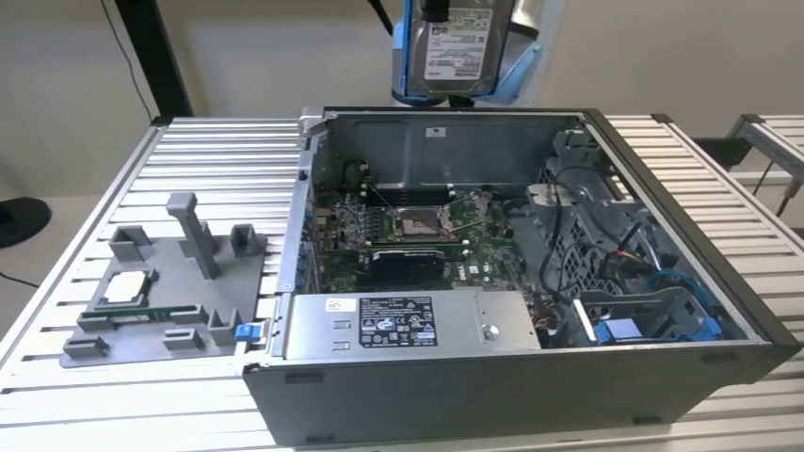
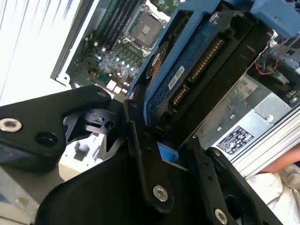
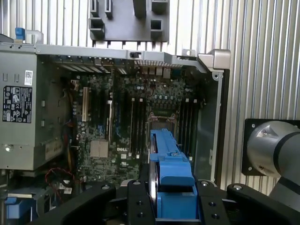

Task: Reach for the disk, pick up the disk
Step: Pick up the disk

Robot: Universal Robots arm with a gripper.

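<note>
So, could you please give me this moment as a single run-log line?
stage: disk lifted | gripper: shut on disk | disk position: held above open computer case | tray: beside case

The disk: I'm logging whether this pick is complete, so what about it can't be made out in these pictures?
- Exterior view: the disk is cut off by the frame's upper edge, so where it is held is out of sight.
- First wrist view: the disk shows edge-on; its label face is turned away.
- Second wrist view: the hand covers the disk's near end, hiding the contact.
</note>
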